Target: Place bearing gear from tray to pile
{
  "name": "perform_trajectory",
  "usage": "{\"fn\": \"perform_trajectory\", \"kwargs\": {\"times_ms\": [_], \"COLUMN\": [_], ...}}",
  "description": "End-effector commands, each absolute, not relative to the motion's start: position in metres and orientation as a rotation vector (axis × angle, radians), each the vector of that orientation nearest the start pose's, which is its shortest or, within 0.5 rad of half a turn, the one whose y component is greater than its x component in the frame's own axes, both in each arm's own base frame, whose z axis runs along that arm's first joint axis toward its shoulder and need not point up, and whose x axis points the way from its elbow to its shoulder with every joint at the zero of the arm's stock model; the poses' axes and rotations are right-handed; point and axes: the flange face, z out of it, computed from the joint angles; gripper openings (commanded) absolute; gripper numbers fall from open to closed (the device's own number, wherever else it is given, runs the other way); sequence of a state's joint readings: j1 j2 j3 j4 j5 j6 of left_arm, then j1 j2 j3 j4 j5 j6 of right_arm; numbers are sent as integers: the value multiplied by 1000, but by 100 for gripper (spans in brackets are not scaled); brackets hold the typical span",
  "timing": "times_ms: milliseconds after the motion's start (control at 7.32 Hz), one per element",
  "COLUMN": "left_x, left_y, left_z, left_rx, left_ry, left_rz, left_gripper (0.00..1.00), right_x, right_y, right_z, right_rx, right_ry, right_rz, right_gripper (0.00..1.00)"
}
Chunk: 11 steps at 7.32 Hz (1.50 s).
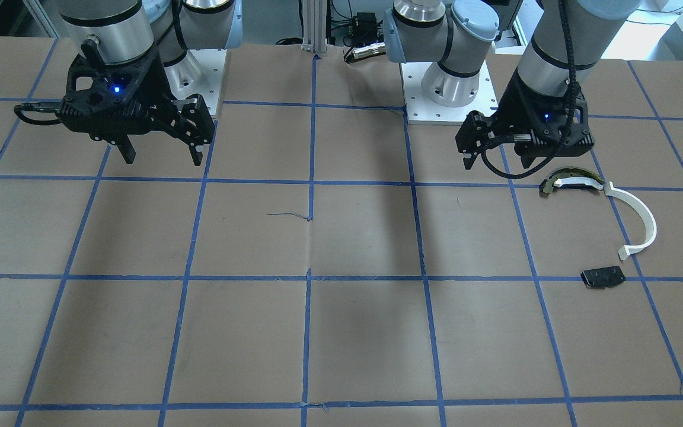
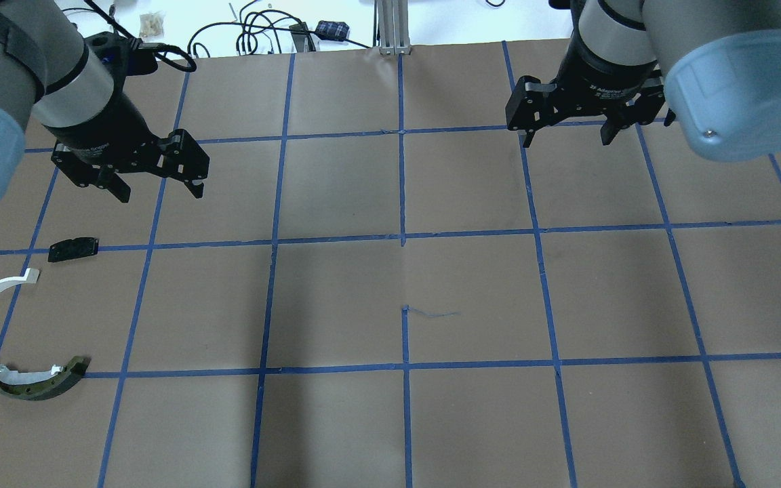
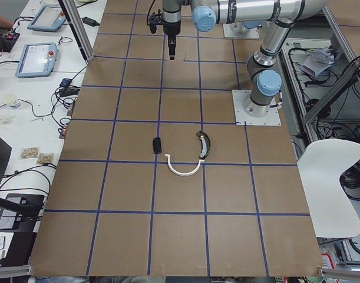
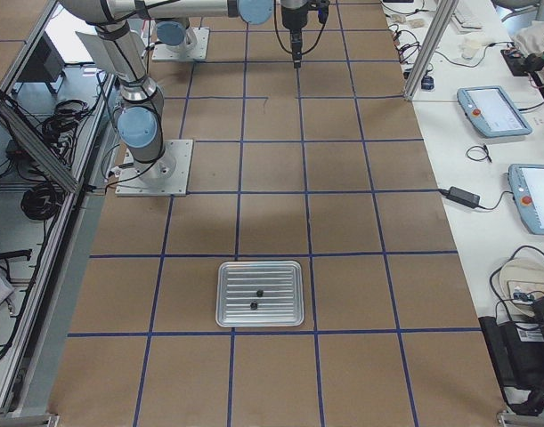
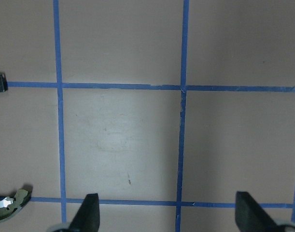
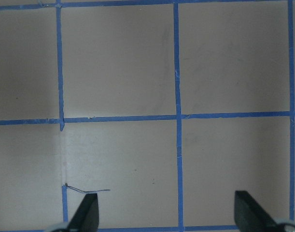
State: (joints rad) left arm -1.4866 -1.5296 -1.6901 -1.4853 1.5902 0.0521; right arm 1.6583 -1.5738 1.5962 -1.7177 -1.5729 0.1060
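Silvery ribbed metal tray [image 4: 285,311] holds two tiny dark specks [image 4: 253,307], perhaps gears; spread, empty right end effector [image 2: 567,139] could fumble one so small.

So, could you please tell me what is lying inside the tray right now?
Inside the tray lie a small dark part near the middle and a second dark part close by, not touching. Both are too small to identify. Nothing covers them.
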Motion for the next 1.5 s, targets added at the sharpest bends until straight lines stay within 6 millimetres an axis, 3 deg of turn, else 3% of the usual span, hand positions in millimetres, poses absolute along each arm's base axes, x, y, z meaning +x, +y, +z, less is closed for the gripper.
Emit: {"fn": "perform_trajectory", "kwargs": {"times_ms": [0, 410, 546, 683, 820, 956, 1366], "left_x": [-91, -91, -91, -91, -91, -91, -91], "left_y": [-484, -483, -483, -484, -483, -483, -484], "left_z": [458, 460, 458, 458, 459, 458, 458], "left_rx": [-50, -50, -50, -53, -51, -50, -50], "left_ry": [3117, 3119, 3119, 3119, 3119, 3117, 3119], "left_rz": [-17, -22, -17, -17, -22, -17, -17], "left_gripper": [100, 100, 100, 100, 100, 100, 100], "right_x": [178, 175, 161, 126, 88, 45, -124], "right_y": [-488, -493, -497, -500, -486, -479, -460], "right_z": [489, 497, 499, 505, 524, 531, 529], "right_rx": [3, -14, -94, -52, 45, 25, -208], "right_ry": [3124, 3121, 3138, 3151, 3161, 3181, 3255], "right_rz": [-196, -254, -254, -251, -274, -233, -128], "right_gripper": [100, 100, 100, 100, 100, 100, 100]}}
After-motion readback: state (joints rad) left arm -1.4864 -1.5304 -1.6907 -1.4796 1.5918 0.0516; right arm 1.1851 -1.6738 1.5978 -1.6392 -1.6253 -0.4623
